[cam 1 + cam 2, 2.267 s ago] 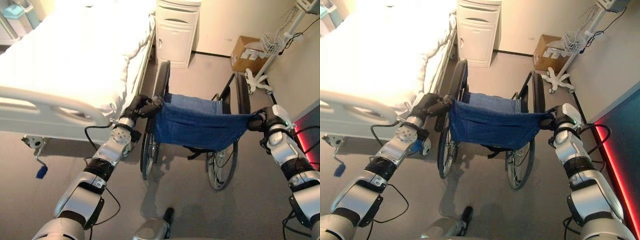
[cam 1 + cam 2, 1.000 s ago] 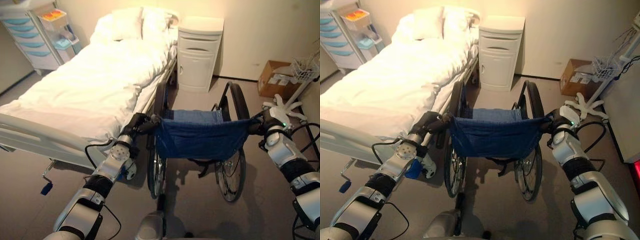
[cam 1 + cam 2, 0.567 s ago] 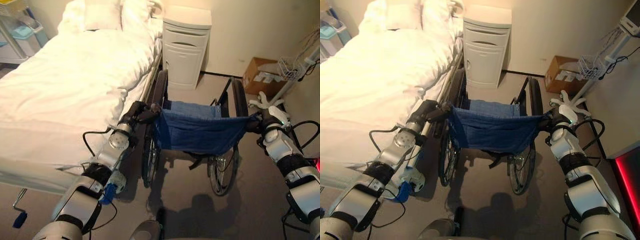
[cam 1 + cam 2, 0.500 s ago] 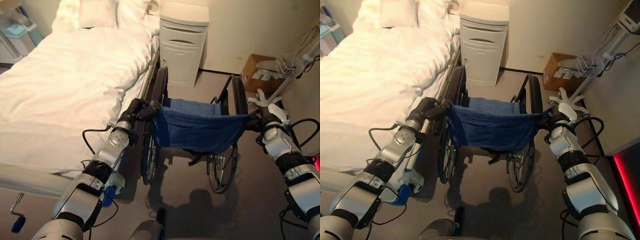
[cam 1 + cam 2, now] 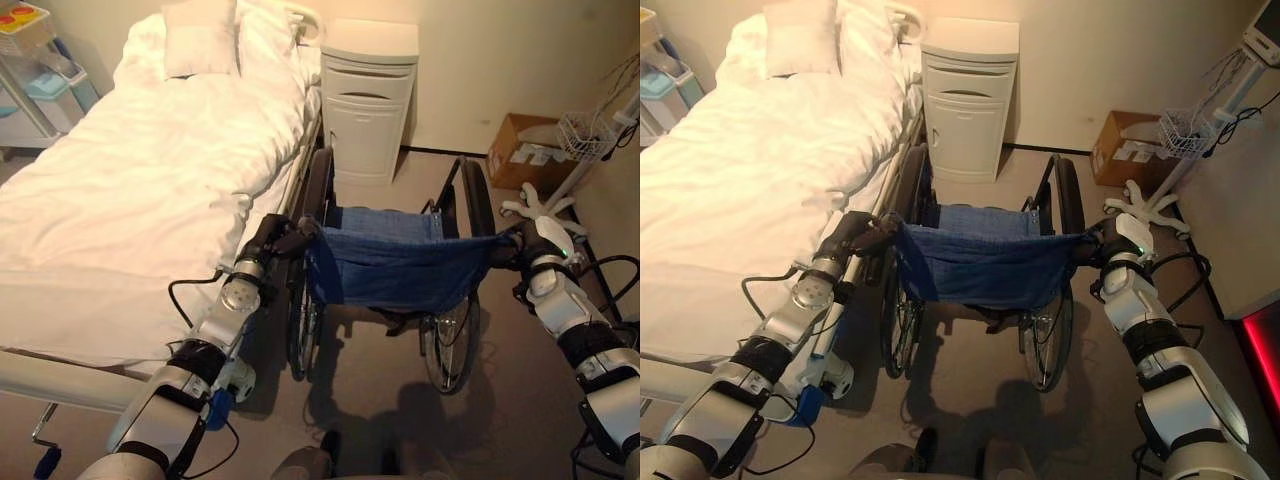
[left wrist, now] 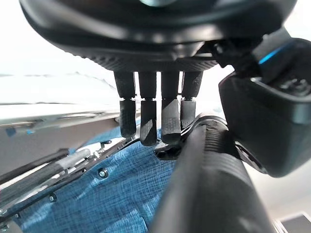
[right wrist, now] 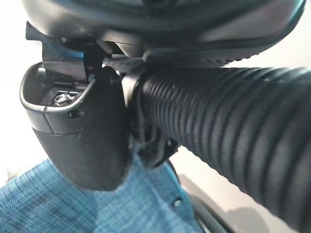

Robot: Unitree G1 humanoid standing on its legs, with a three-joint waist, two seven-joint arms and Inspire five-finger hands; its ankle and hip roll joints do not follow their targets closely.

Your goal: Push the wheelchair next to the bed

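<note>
Wheelchair (image 5: 395, 268) sits center frame, blue fabric backrest facing the camera, big wheels either side. Its left wheel is just beside the bed (image 5: 130, 180) frame; touching or not, can't tell. Bed lies at 9–11 o'clock of the chair, white sheets, pillow (image 5: 200, 35) at 11 o'clock by the head end.

Left hand (image 5: 272, 235) is at the chair's left push handle (image 6: 204, 189), at 9 o'clock of the backrest. In the left wrist view its fingers (image 6: 148, 119) curl down over the black handle, thumb on the other side, so it is clamped round the handle. Blue fabric shows past the fingers.

Right hand (image 5: 1108, 243) is at the right push handle (image 7: 228, 131), at 3 o'clock of the backrest. In the right wrist view the ribbed black grip runs right under the palm with the thumb (image 7: 80, 131) wrapped beside it; hand is gripping the handle.

White bedside cabinet (image 5: 368, 98) stands at 12 o'clock, beyond the chair, next to the bed head. Cardboard box (image 5: 525, 150) on the floor at 1–2 o'clock against the wall. White wheeled stand base (image 5: 535, 205) near the box, just beyond the right hand, with a wire basket (image 5: 588, 132) on its pole. Drawer cart (image 5: 30, 70) at far 10 o'clock past the bed.
</note>
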